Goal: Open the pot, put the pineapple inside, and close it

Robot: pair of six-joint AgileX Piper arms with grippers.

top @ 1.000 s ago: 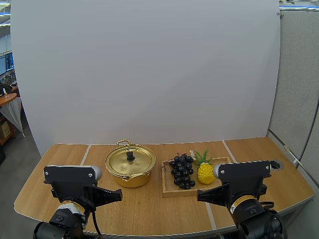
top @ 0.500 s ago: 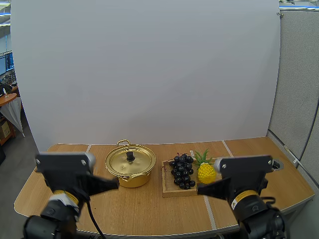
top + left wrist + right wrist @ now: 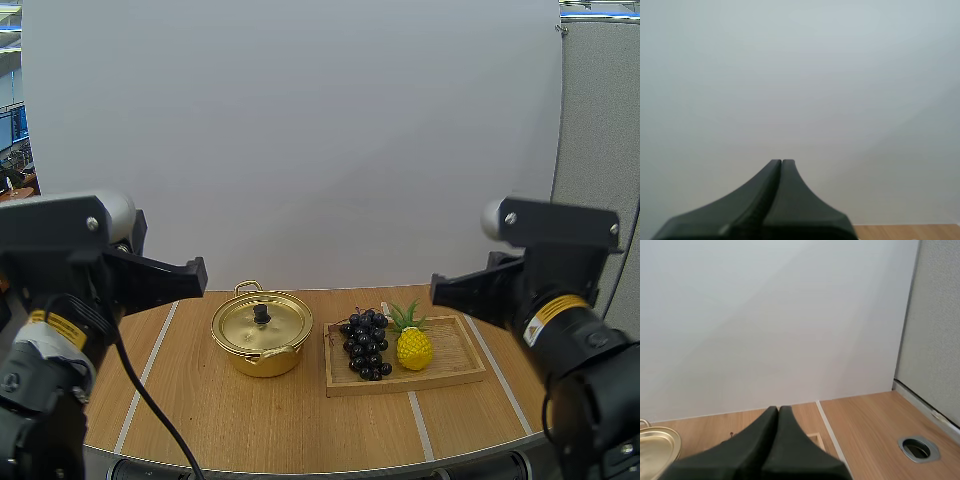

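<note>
Pineapple (image 3: 413, 347), small, yellow and green-topped, stands upright on the wooden tray (image 3: 462, 350), with nothing holding it. Nearest the camera, both arms hang high above the table (image 3: 300, 420), well short of the tray. The left gripper (image 3: 782, 162) has its fingers pressed together into one dark wedge, empty, and the right gripper (image 3: 778, 409) is likewise closed on nothing. On the tray, the pineapple sits just right of a bunch of grapes (image 3: 366, 343), close enough that the two may touch. It looks like a light, rigid toy with a bumpy skin that should resist slipping. The leafy crown seems the weaker part, so a pinch across the round body, with the fingers kept clear of the grapes, seems soundest. Left of the tray stands the golden pot (image 3: 262, 362), its lid (image 3: 240, 325) on, with a black knob (image 3: 261, 313) as the evident hold.
</note>
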